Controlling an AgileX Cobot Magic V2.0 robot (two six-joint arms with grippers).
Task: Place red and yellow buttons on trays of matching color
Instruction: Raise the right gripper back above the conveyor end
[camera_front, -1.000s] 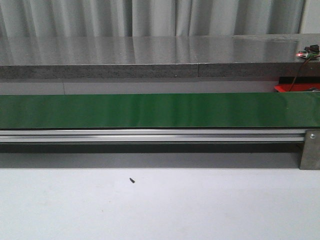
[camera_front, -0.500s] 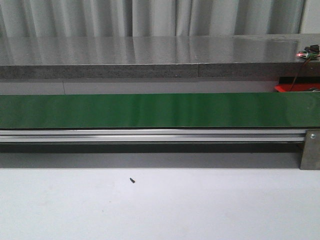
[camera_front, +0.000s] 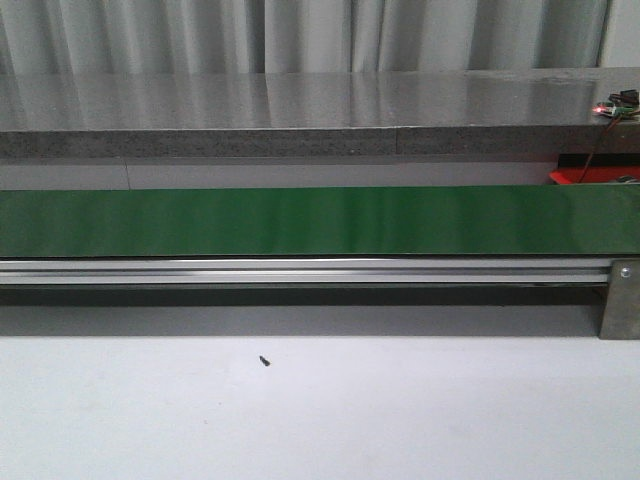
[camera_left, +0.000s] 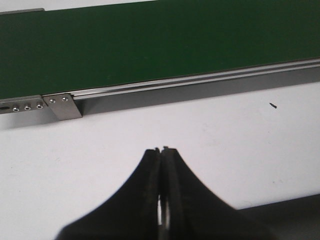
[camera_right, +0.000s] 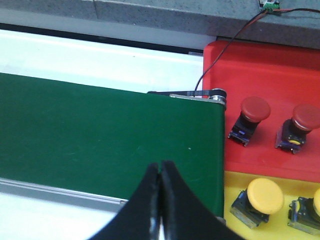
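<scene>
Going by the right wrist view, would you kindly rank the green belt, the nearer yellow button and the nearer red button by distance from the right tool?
1. Green belt: directly under the right tool.
2. Yellow button: beside the belt end, on the yellow tray.
3. Red button: farther off, on the red tray.

2 red buttons (camera_right: 254, 109), 2 yellow buttons (camera_right: 265, 195), 1 red tray (camera_right: 265, 70), 1 yellow tray (camera_right: 235, 181).

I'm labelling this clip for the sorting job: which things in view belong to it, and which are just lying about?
Part of the job:
- red buttons on the red tray
- yellow buttons on the yellow tray
- green conveyor belt, bare
- left gripper and right gripper, both shut, empty

Just lying about:
- small dark speck on the table
- red and black wires
</scene>
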